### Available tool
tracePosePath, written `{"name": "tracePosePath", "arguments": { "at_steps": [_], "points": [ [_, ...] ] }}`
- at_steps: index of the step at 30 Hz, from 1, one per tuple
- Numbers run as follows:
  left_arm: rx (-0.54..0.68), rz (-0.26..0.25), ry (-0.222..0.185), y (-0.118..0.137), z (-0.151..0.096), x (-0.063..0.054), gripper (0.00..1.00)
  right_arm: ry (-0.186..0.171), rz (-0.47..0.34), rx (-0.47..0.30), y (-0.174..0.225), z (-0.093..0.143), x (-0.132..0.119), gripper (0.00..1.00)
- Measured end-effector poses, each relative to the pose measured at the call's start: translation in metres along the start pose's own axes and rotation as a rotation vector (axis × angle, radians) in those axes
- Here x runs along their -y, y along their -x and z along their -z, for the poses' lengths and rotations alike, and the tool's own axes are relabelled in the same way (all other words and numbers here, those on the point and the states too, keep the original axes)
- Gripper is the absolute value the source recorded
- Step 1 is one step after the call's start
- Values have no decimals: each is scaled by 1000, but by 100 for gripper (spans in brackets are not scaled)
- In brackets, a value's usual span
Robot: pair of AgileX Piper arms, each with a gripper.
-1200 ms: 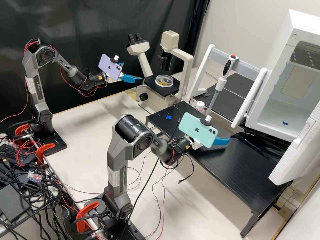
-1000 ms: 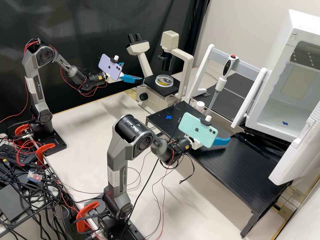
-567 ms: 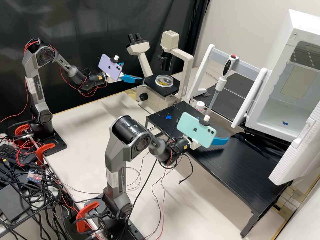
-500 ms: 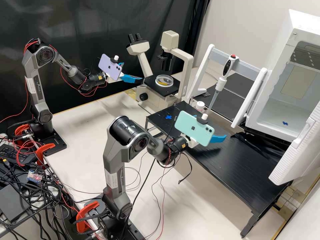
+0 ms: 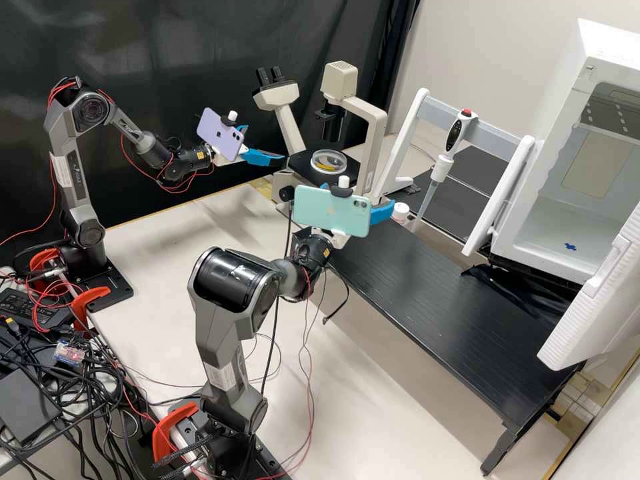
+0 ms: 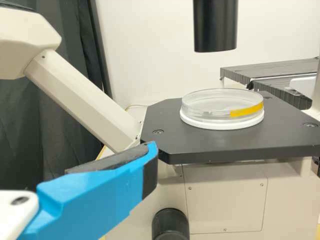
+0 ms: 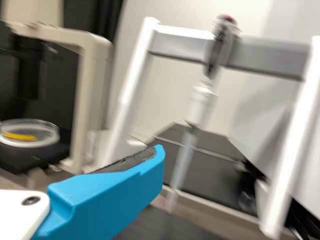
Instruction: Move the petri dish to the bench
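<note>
The left gripper [image 5: 267, 143] is standing with its jaws wide apart, and the dark pad [image 6: 112, 161] on one finger is uncovered. In front of these jaws, near but apart from them, is the petri dish [image 5: 329, 162]. It lies flat on the black stage [image 6: 225, 150] of the microscope [image 5: 377, 123], with a white rim around its base and a yellow strip along the clear wall. The lens tube [image 6: 215, 27] is above the dish, and the focus knob [image 6: 170, 225] is lower than the stage, near the left jaws. The right gripper [image 5: 382, 212] also has its jaws wide. It is above the end of the black bench [image 5: 433, 280] which is closer to the microscope, and a white cap [image 5: 401, 211] is just beside its fingertip. Farther beyond the right jaws, a pipette [image 5: 443, 167] hangs tilted on the white stand [image 5: 493, 135].
</note>
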Motion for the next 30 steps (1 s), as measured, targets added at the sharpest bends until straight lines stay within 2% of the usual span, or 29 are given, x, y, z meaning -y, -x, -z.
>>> {"name": "tracePosePath", "arguments": {
  "at_steps": [7, 13, 20, 24, 27, 30],
  "points": [
    [0, 0, 0, 0, 0, 0, 100, -17, 97, -71, -34, 32, 21, 100],
    [0, 0, 0, 0, 0, 0, 100, -19, 206, -77, -71, 49, 46, 100],
    [0, 0, 0, 0, 0, 0, 100, -29, 252, -74, -114, 62, 60, 100],
    [0, 0, 0, 0, 0, 0, 100, -69, 261, -45, -137, 64, 64, 100],
    [0, 0, 0, 0, 0, 0, 100, -119, 257, -18, -158, 66, 67, 100],
    [0, 0, 0, 0, 0, 0, 100, -153, 269, 13, -173, 65, 74, 100]
  ]
}}
